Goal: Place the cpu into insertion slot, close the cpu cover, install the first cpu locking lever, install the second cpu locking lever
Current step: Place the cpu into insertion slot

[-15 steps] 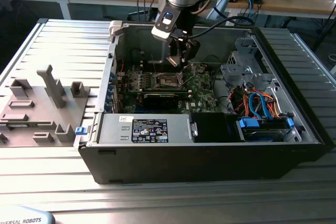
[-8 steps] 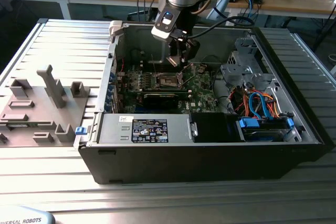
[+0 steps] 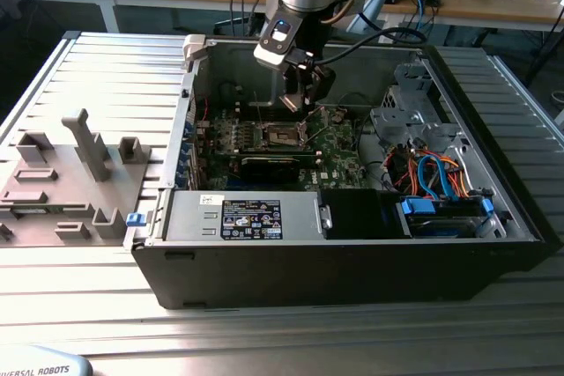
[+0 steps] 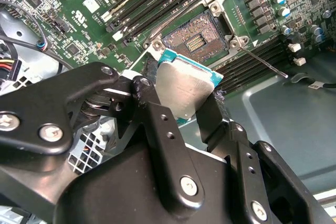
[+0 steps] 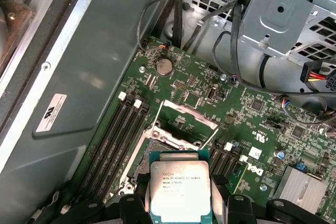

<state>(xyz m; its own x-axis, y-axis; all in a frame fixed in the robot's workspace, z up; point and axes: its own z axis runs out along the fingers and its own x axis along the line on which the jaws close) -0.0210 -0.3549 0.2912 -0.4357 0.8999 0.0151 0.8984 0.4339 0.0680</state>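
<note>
We judge the work to be at its first step, with none of the four steps finished; the cpu (image 5: 180, 190) is not seated, it hangs in the gripper (image 5: 180, 199) just above the slot (image 4: 195, 36), inside the open case (image 3: 352, 261); in the second wrist view the slot lies bare, its field of contacts exposed and nothing in it; the chip's near edge overlaps the slot's corner in that view, but we see a gap between the two, so we take it as apart and not touching.

The cover (image 5: 189, 113) is up, tilted away from the slot on the right side in the exterior view, so closing it is left to do; a thin lever (image 4: 262, 61) sticks out loose from the slot's corner across the board (image 5: 247, 108), not hooked down; we cannot make out the other lever clearly; both lever steps remain.

As for the gripper, its jaws are closed to the chip's width and no further; the black fingers (image 4: 157, 119) press on two opposite edges of the cpu, with its silvery top facing the first wrist camera; the chip looks level in the grip there, though in the second wrist view it appears slightly tilted against the board; in the exterior view the gripper (image 3: 307, 103) sits low over the middle of the board, right above the slot.
</note>
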